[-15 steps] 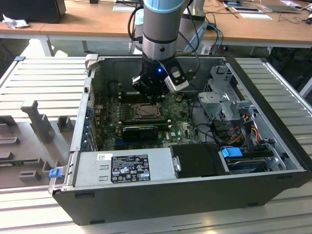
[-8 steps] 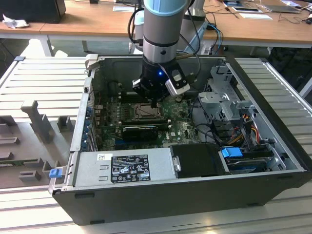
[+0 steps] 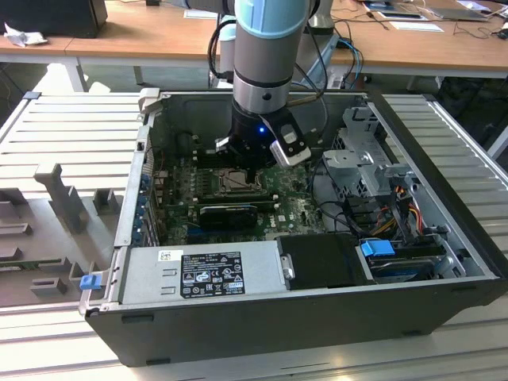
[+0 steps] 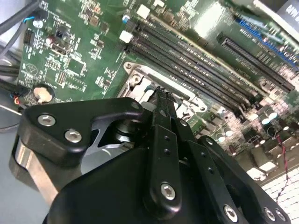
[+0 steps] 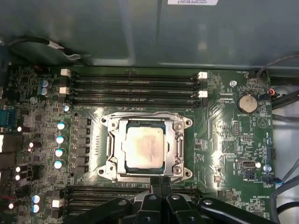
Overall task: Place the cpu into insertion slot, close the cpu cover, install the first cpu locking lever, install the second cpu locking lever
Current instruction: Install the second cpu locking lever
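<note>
Black metal gripper (image 5: 161,183) closest, fingers pressed together, holding nothing, tips just at edge of thin silver metal cpu cover (image 5: 145,147). Cover lies flat over small square grey cpu (image 5: 143,144), chip sitting in slot just beyond fingertips. Levers hard to see. Best push slow, straight, off chip.

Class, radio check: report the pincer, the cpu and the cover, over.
Pincer shut, empty, at the socket's edge. Cpu seated in the slot. Cover down around it. Nothing in the way.
</note>
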You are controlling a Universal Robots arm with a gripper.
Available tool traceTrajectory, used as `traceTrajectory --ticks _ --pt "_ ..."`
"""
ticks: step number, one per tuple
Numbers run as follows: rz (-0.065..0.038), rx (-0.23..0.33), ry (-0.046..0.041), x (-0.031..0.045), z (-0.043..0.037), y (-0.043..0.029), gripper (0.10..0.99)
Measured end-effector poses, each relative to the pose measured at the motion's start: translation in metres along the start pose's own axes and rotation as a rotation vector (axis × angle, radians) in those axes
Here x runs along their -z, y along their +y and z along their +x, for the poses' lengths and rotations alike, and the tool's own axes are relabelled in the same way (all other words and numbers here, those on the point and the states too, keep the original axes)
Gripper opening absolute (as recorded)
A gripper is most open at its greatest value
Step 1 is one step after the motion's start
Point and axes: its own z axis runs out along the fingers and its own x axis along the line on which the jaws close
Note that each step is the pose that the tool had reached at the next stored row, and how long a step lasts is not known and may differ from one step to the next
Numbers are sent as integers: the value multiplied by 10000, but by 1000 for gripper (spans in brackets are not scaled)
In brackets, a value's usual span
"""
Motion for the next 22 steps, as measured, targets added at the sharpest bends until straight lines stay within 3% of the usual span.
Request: traceTrajectory --ticks 12,14,18,19,22 --pt "-67 0 -1 -34 319 -94 106" --pt "-149 8 -2 -75 363 -110 106" --pt "-212 32 -1 -180 372 -124 106" --pt "-242 66 3 -209 381 -128 106" --pt "-575 128 2 -221 439 -183 106"
